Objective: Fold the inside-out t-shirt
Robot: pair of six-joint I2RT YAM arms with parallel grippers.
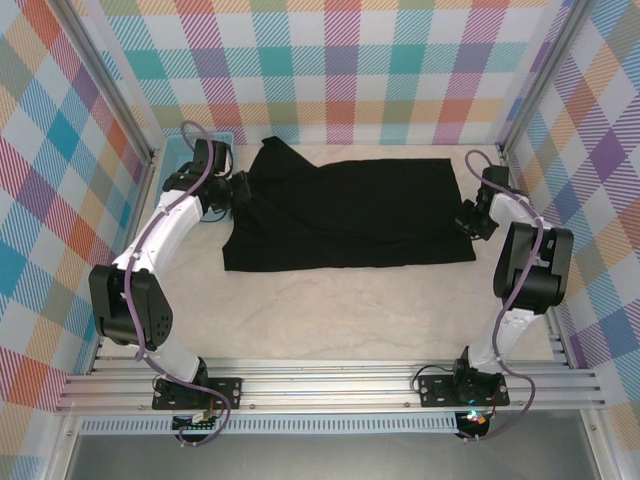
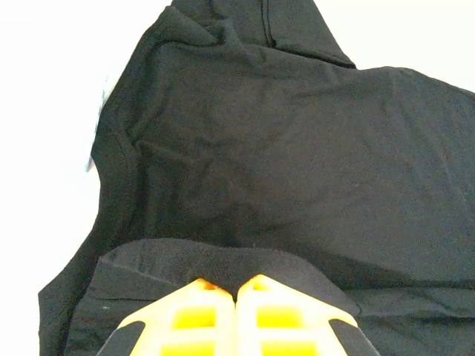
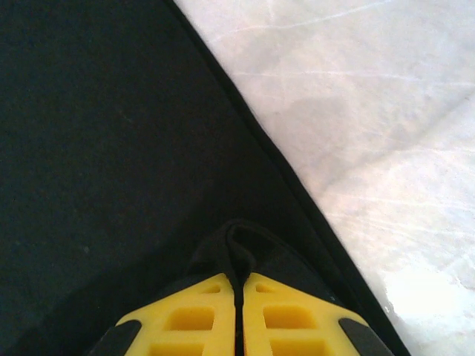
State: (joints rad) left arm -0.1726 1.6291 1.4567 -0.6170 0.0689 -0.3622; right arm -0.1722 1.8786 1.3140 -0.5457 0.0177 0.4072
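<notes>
Black t-shirt (image 1: 350, 215) lies spread as a wide band on the tabletop (image 1: 330, 310), seemingly part-folded. The left pincer (image 2: 237, 284) and right pincer (image 3: 238, 280) each pinch shut on its cloth at opposite ends; further folds remain.

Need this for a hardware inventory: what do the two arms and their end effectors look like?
The left arm and right arm have white links, black joints and purple cables. The left end effector and right end effector have yellow fingers with rectangular cutouts.
</notes>
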